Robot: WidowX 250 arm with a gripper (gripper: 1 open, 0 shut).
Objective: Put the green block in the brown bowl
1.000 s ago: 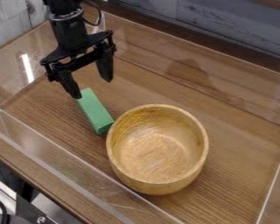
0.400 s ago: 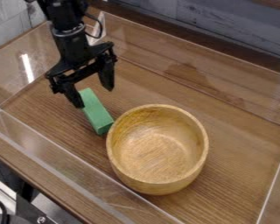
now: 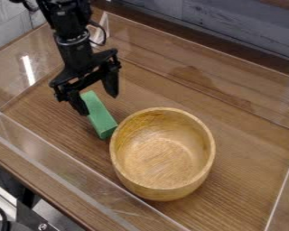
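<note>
Now, tool (image 3: 94, 95) spread apart over green block (image 3: 100, 118), brown bowl (image 3: 163, 152) just beside

Black arm upright, wrist pointing down, fingers (image 3: 111, 79) spread wide, apparently empty

Open wood table (image 3: 219, 81) stretches clear behind and right of the bowl (image 3: 163, 152), leaving a gripper wide room to pass. The block (image 3: 100, 117) lies just beside the bowl's left rim, pinching the gap there. Clear walls (image 3: 62, 176) fence the table's edges, and the gripper (image 3: 87, 88), jaws spread, straddles the block's far end.
</note>
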